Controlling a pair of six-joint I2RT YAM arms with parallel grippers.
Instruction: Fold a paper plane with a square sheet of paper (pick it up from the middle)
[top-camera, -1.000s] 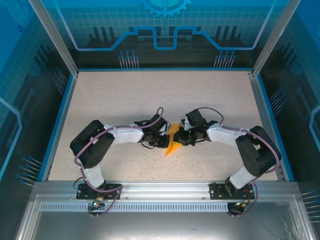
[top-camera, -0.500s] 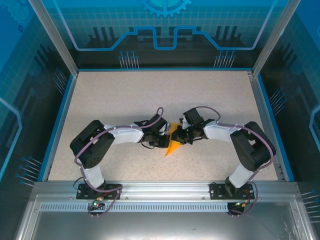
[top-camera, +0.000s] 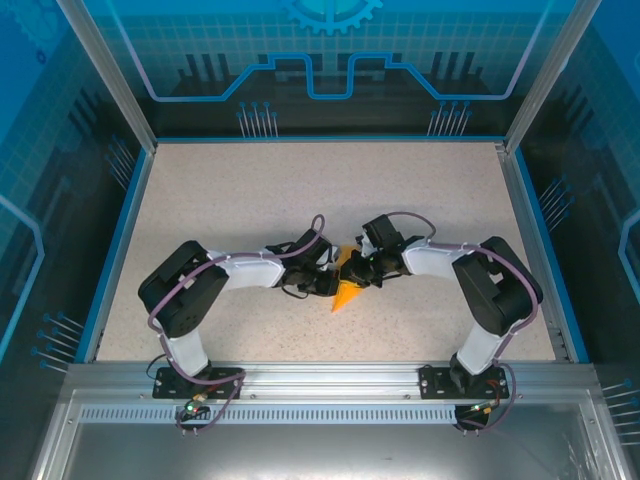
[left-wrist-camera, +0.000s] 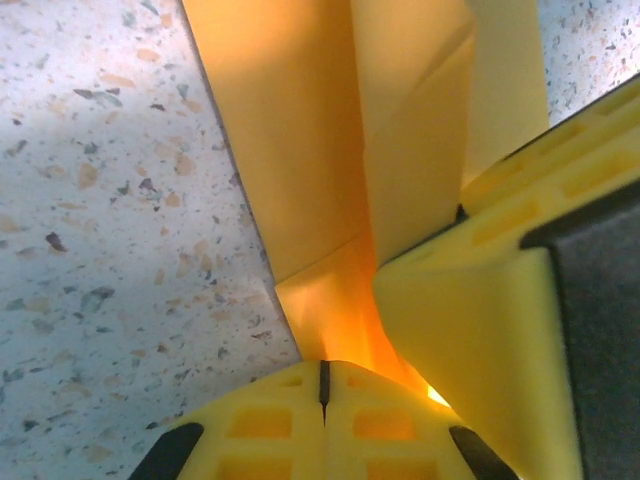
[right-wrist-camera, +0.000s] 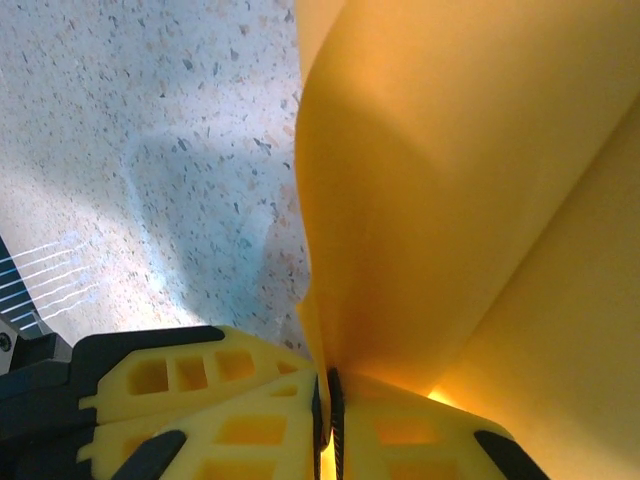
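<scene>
Speckled beige tabletop (top-camera: 250, 190) lies inside a booth of blue-lit panels (top-camera: 330, 60), with an aluminium rail (top-camera: 330, 372) along the near edge. Both arms are bolted at that rail. From there the left arm (top-camera: 185, 290) and the right arm (top-camera: 495, 290) bend inward until their wrists almost meet near the middle of the table.

Between the wrists sits the orange paper (top-camera: 346, 292), a small creased shape whose point aims toward the near edge. From above, most of it is covered by the two dark wrist housings, so only the pointed end and a sliver farther back can be seen. Its folds cannot be read from there.

The left gripper (left-wrist-camera: 322, 372) has its yellow fingers pressed together along a thin seam, and the paper runs down into that seam, pinched. Creased layers rise away from it, cut off by the top of the frame. A second yellow finger block (left-wrist-camera: 470, 320) with a dark face comes in from the right, touching the paper. It is cropped, and whose it is cannot be told from this view.

The right gripper (right-wrist-camera: 330, 385) is likewise clamped on the paper's edge. The sheet bulges upward from its closed fingertips and hides everything behind it on the right. Bare table shows to the left.
</scene>
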